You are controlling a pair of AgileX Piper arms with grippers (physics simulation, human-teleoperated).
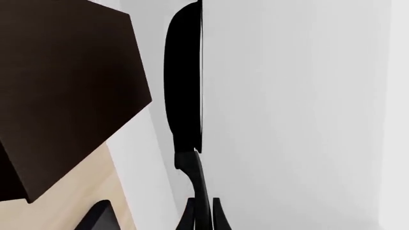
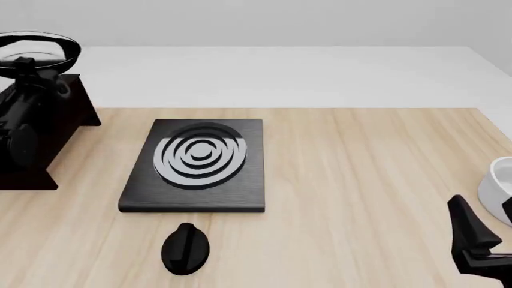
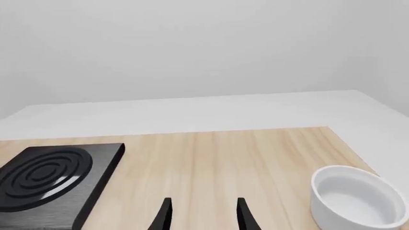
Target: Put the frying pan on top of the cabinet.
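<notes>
The frying pan (image 2: 38, 50), black with a glossy inside, hangs level at the far left, above the dark brown cabinet (image 2: 60, 114). My left gripper (image 2: 28, 75) is shut on its thin handle. In the left wrist view the frying pan (image 1: 185, 81) shows edge-on, its handle (image 1: 197, 184) running back between my left gripper (image 1: 202, 216) fingers. A pale gap separates it from the cabinet (image 1: 64, 86). My right gripper (image 2: 473, 237) stands open and empty near the table's front right; its fingers (image 3: 246, 216) hold nothing.
A flat black stove plate (image 2: 196, 165) with silver rings lies left of centre, a black knob (image 2: 186, 248) in front of it. A white bowl (image 2: 500, 186) sits at the right edge, close to my right gripper; the bowl (image 3: 357, 199) and the stove plate (image 3: 51, 177) also show in the right wrist view.
</notes>
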